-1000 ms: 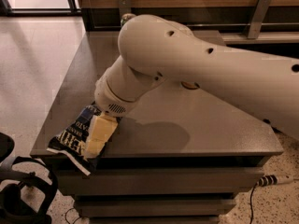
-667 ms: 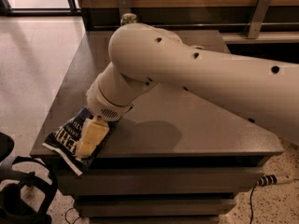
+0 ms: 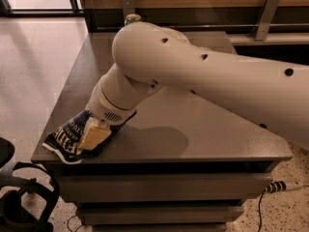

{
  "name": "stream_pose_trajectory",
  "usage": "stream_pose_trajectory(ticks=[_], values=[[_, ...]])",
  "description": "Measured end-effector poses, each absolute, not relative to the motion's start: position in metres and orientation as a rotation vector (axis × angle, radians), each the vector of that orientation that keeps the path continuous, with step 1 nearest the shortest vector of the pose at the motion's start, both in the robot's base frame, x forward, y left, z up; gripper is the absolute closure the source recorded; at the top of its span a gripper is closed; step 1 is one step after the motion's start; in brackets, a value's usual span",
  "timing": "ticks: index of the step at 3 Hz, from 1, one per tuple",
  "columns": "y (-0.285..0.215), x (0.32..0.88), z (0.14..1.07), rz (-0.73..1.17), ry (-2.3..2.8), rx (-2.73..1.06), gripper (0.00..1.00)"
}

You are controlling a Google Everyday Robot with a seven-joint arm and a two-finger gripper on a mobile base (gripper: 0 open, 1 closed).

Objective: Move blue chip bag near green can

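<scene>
The blue chip bag (image 3: 67, 138), dark navy with white lettering, lies at the front left corner of the dark table (image 3: 203, 134), its end hanging slightly over the edge. My gripper (image 3: 94, 134) comes down from the big cream arm (image 3: 193, 76) and rests on the bag's right half, hiding part of it. Only the silver top of a can (image 3: 131, 18) shows above the arm at the table's back. I cannot tell its colour, and the rest of it is hidden.
The arm crosses the table from the right and hides most of its middle and back. A wooden wall with metal brackets (image 3: 263, 13) runs behind the table. A black object (image 3: 19, 202) stands on the floor at the front left, and a cable (image 3: 280, 186) lies at the lower right.
My gripper has shifted a little to the left on the bag, and the bag has slid slightly towards the table's left corner. The arm's elbow has swung forward.
</scene>
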State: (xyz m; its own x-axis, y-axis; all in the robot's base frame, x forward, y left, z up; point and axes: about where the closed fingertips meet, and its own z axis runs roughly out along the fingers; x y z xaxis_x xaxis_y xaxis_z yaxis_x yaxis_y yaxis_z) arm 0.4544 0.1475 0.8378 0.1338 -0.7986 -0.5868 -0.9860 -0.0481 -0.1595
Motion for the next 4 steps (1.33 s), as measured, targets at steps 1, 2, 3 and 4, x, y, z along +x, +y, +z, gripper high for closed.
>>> stream_pose_trajectory(ticks=[1, 2, 3, 4], values=[[0.148, 0.453, 0.84, 0.463, 1.707, -1.895, 0.88], [0.148, 0.452, 0.841, 0.458, 1.704, -1.896, 1.0], [0.147, 0.456, 0.846, 0.442, 1.705, -1.9, 1.0], [0.131, 0.481, 0.856, 0.411, 1.706, -1.912, 1.0]])
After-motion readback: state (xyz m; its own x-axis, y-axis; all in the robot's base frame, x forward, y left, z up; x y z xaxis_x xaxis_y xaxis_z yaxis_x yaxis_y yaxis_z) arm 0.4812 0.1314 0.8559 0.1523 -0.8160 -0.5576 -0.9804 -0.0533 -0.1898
